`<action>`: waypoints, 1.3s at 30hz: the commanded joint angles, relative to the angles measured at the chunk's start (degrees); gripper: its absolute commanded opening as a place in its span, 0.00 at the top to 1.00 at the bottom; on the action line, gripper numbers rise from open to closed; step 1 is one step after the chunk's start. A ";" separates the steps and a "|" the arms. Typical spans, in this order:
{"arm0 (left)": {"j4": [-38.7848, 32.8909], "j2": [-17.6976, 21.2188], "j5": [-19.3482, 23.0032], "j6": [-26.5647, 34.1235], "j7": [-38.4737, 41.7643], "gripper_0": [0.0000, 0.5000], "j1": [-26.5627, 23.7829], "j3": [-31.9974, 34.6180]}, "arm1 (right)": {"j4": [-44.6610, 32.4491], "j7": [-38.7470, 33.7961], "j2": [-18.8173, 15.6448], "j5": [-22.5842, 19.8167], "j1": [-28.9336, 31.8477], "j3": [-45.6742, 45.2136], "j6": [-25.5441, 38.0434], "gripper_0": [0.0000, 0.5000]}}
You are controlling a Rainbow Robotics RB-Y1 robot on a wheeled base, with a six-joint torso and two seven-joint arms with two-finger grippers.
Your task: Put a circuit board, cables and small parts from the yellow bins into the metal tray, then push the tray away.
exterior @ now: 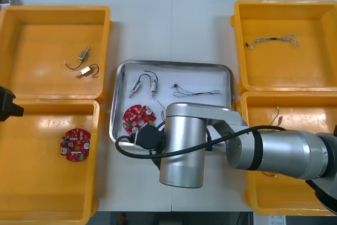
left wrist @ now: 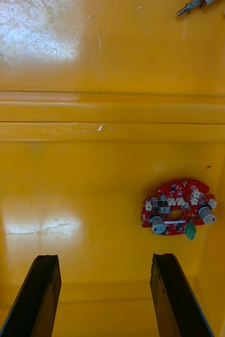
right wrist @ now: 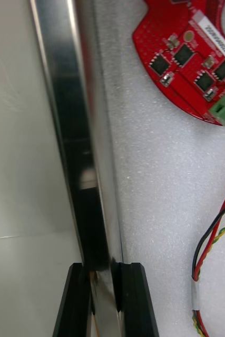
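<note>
The right claw is closed on the near rim of the metal tray, around its middle. Its two black fingers pinch the shiny wall between them, one outside over the worktop and one inside. The right arm reaches across from the right side and covers the tray's near edge in the front view. Inside the tray, a red circuit board lies near the gripped rim, with a red and yellow cable near it. Two small metal parts on black leads sit toward the far side, and a thin black cable lies to their right. The left claw hangs open above the near-left yellow bin, where a second circuit board rests. The far-left bin holds more small parts. The far-right bin holds what looks like a twisted cable.
</note>
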 commanded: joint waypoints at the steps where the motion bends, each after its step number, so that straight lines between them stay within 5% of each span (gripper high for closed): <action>1: -1.71 2.60 0.50 -0.56 -1.01 0.00 0.98 1.66 | -1.80 1.35 1.06 -0.24 -1.46 -0.92 0.30 1.00; 39: -1.71 2.60 0.50 -0.56 -1.01 0.00 0.98 1.66 | 6.11 4.77 0.53 2.05 -15.52 -0.84 -2.60 1.00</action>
